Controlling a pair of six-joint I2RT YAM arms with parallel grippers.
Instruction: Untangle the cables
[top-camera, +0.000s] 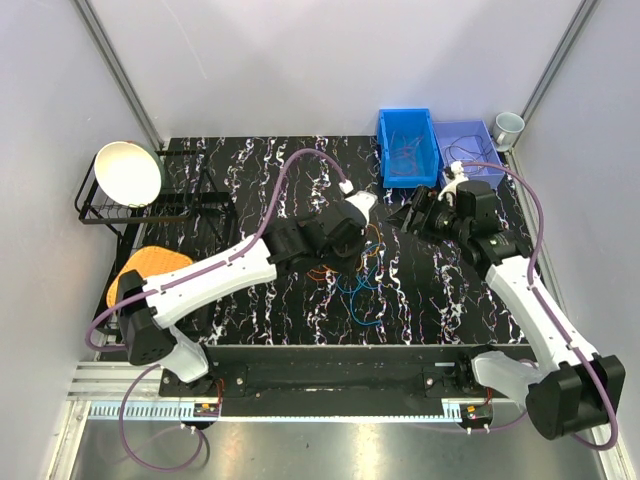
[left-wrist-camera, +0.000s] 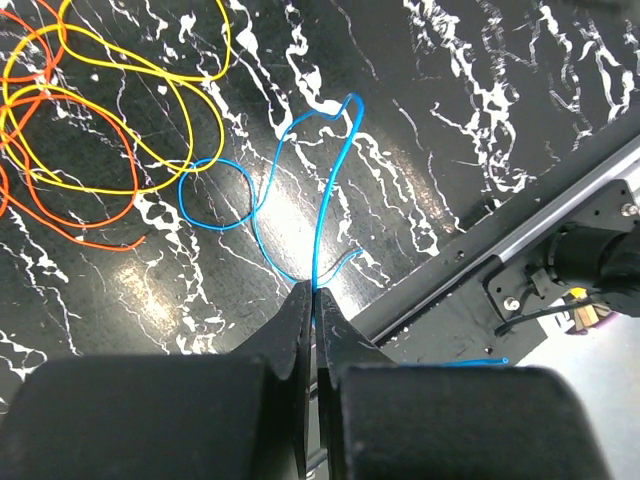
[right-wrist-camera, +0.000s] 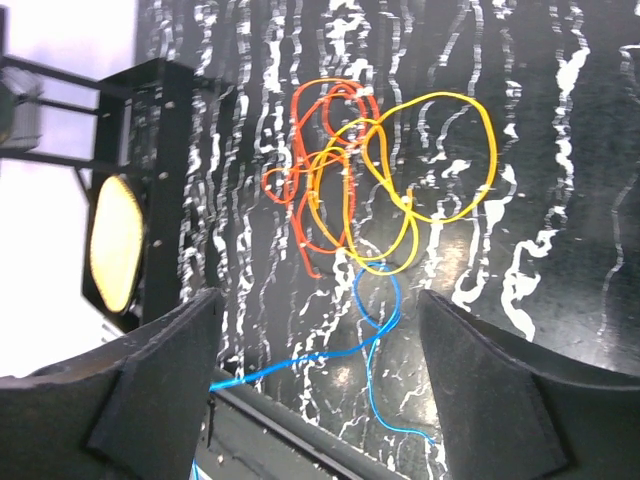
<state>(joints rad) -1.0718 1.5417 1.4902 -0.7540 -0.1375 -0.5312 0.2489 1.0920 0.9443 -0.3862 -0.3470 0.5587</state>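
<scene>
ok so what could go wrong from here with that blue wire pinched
The left gripper is shut on the blue cable, whose far loop meets the yellow cable: pulling may drag or tighten the tangle. The thin blue cable might also slip out of the pinch.

Bright light, glare on table (left-wrist-camera: 290, 200)

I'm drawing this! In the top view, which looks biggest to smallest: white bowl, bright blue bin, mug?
1. bright blue bin
2. white bowl, a little smaller
3. mug, clearly smallest
</scene>
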